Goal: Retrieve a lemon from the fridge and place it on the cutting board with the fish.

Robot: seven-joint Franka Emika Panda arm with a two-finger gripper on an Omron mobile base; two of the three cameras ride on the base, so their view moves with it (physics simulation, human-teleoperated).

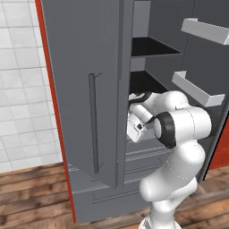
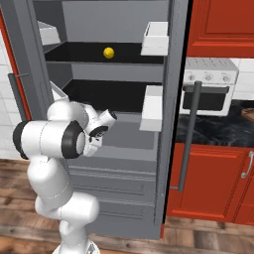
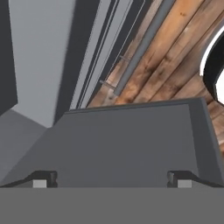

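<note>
From the right base view I see the fridge (image 2: 114, 124) standing open, both doors swung out, and the lemon (image 2: 108, 52) sitting alone on the upper black shelf (image 2: 74, 53), toward twelve o'clock of the arm and well above it. The left base view hides that fruit behind the edge of the left door (image 1: 85, 80); there I get the door's outer face with its long bar handle (image 1: 93, 123) and two white bins (image 1: 199, 89) on the right door. The right base view adds what the left lacks: a white toaster oven (image 2: 208, 87) on a dark worktop (image 2: 218, 130) at about three o'clock, red cabinets (image 2: 213, 183) above and below it, and the right door's handle (image 2: 188, 134).

The end effector (image 3: 112, 178) appears in the hand view as two small dark fingertips (image 3: 43, 178) set far apart at the bottom, nothing between them; its jaws stand wide and empty. That camera looks down over a flat grey fridge surface, with grey drawer fronts, a bar handle (image 3: 142, 46) and the wooden floor (image 3: 175, 65) beyond toward one o'clock. In both base views the white wrist reaches into the lower fridge compartment, below the second shelf, well apart from the lemon
</note>
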